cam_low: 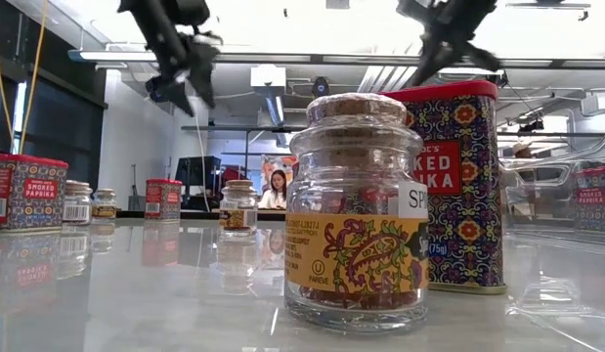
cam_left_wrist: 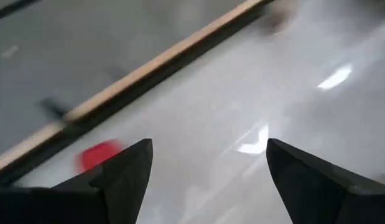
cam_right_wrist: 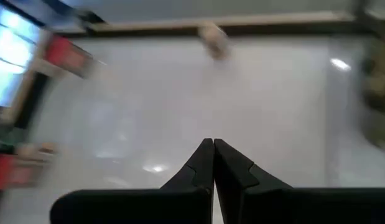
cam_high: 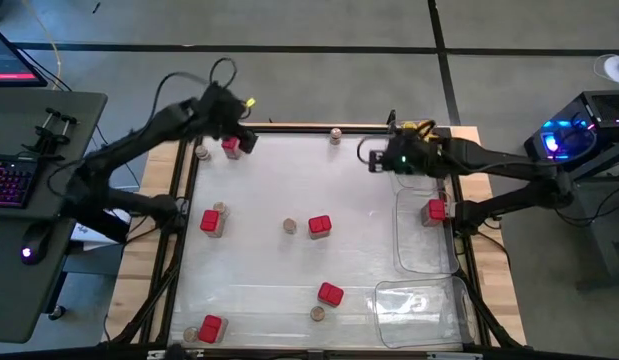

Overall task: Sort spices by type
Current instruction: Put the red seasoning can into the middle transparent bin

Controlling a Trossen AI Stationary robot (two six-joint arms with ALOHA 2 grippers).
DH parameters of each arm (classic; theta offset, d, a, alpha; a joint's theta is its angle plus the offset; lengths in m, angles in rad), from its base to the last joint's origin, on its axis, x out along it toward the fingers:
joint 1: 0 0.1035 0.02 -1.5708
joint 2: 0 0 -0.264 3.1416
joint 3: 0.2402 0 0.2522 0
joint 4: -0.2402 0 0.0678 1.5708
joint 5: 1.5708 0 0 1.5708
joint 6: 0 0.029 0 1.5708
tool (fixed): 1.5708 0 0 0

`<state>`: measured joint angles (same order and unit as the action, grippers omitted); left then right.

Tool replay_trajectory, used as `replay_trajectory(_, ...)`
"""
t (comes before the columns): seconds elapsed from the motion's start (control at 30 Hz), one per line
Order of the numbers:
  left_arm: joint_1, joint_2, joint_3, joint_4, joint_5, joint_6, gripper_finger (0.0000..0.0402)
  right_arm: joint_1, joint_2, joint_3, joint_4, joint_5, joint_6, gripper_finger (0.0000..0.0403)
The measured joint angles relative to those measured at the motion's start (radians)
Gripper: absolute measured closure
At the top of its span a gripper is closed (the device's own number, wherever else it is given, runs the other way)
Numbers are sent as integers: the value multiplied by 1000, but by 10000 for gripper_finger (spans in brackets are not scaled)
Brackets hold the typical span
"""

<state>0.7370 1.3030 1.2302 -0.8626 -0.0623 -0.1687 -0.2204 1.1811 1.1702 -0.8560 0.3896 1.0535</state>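
Closest to the low camera stands a jar beside a red tin; my left gripper hangs wide near a far-corner tin, my right gripper pinched empty

The worktop is glossy white with a pale wood border. The tins are red, patterned in dark blue with red and orange flowers. The clear glass jar nearest the low camera has a brownish cork top and a yellow label with magenta paisley swirls. Both arms are black.
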Motion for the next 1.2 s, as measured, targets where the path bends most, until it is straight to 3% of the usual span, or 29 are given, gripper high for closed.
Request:
replay_trajectory(0.2, 160, 206, 48, -68, -28, -20, 103, -72, 37, 0, 166, -60, -113, 403)
replay_trajectory(0.37, 239, 296, 48, -68, -30, -59, 105, -81, 77, 0, 188, -61, -120, 403)
replay_trajectory(0.47, 255, 312, 49, -68, -34, -19, 127, -80, 102, 0, 189, -72, -126, 403)
replay_trajectory(0.57, 258, 319, 49, -84, -54, -12, 196, -80, 124, 0, 189, -102, -145, 403)
replay_trajectory(0.7, 259, 322, 6, -91, -83, -33, 362, -80, 139, 0, 189, -115, -147, 403)
replay_trajectory(0.73, 260, 321, -14, -74, -88, -52, 380, -80, 140, 0, 189, -115, -151, 403)
replay_trajectory(1.03, 240, 310, -99, 36, -81, -90, 400, -81, 140, 0, 192, -122, -164, 403)
replay_trajectory(1.2, 164, 314, -100, 81, -6, -90, 401, -81, 127, 0, 195, -138, -160, 403)
